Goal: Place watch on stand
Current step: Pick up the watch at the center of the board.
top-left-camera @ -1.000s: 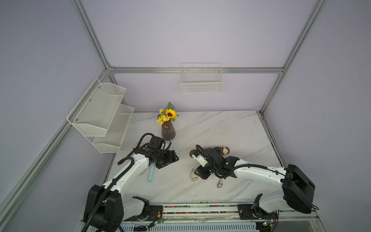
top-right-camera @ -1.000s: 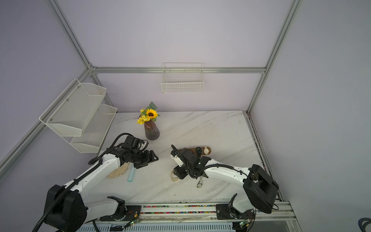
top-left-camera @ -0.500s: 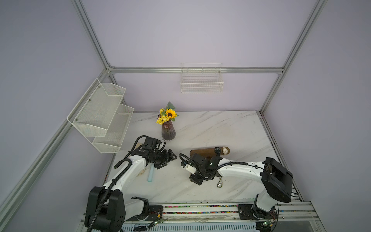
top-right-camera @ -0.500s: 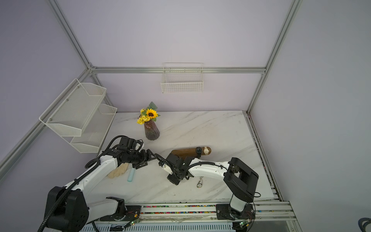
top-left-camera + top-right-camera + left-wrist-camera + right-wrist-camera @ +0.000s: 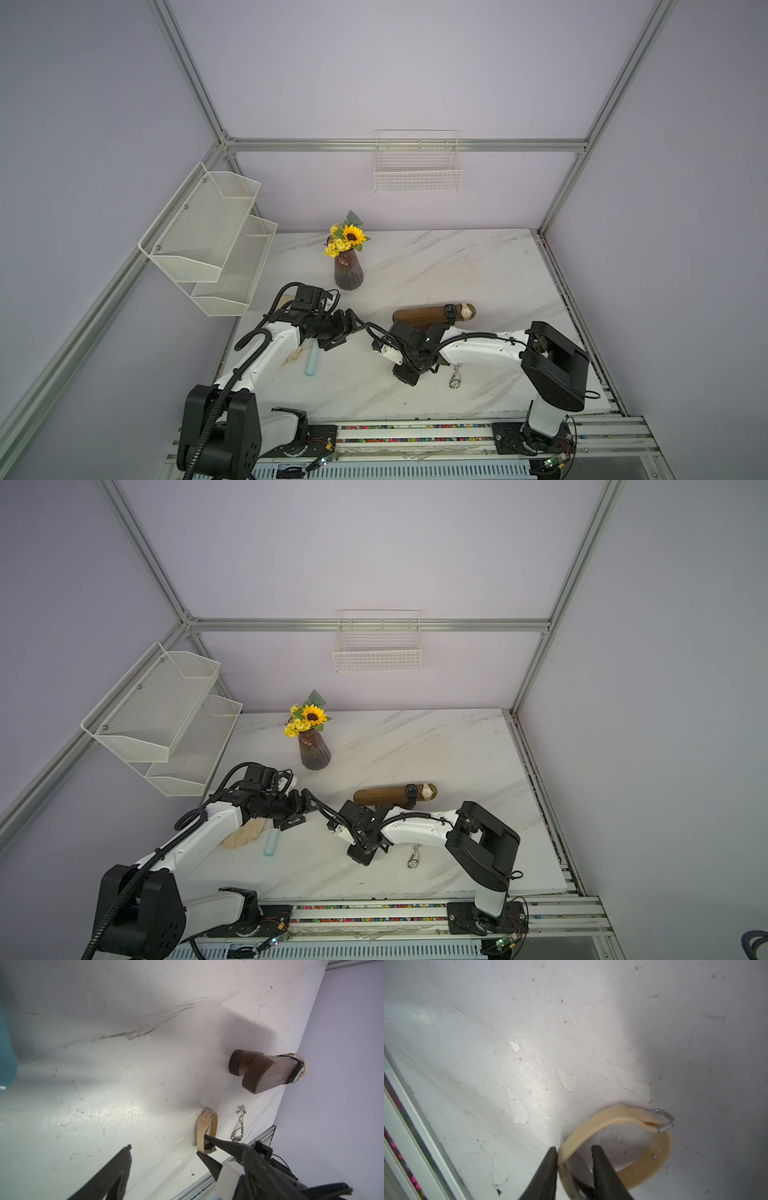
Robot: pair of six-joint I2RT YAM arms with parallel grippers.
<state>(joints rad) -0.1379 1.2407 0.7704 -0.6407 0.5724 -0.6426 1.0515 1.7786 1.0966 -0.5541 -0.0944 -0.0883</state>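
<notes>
Right gripper (image 5: 573,1148): pointed down at the front-centre of the marble table (image 5: 478,266), with its fingers (image 5: 546,1172) narrowed around the case end of the beige-strap watch (image 5: 612,1120). One finger touches the outside of the strap and the other sits inside the loop. The right wrist view is too close to tell whether they are actually clamped.

Beige-strap watch (image 5: 200,1126): buckled into a loop and resting on its edge on the table. The buckle end points away from the gripper. In both top views the gripper hides it.

Stand (image 5: 419,316): dark wood bar, set behind the right gripper and apart from it. A black watch (image 5: 450,309) and a pale-faced watch (image 5: 467,311) already sit side by side near its right end.

Silver chain-band watch (image 5: 456,376): flat on the table, just beside the right gripper.

Left gripper (image 5: 347,332): raised above the table left of centre, fingers spread wide and holding nothing. It points toward the right arm.

Under the left arm lies a teal tube (image 5: 311,361). A vase of sunflowers (image 5: 348,270) stands at the back.
</notes>
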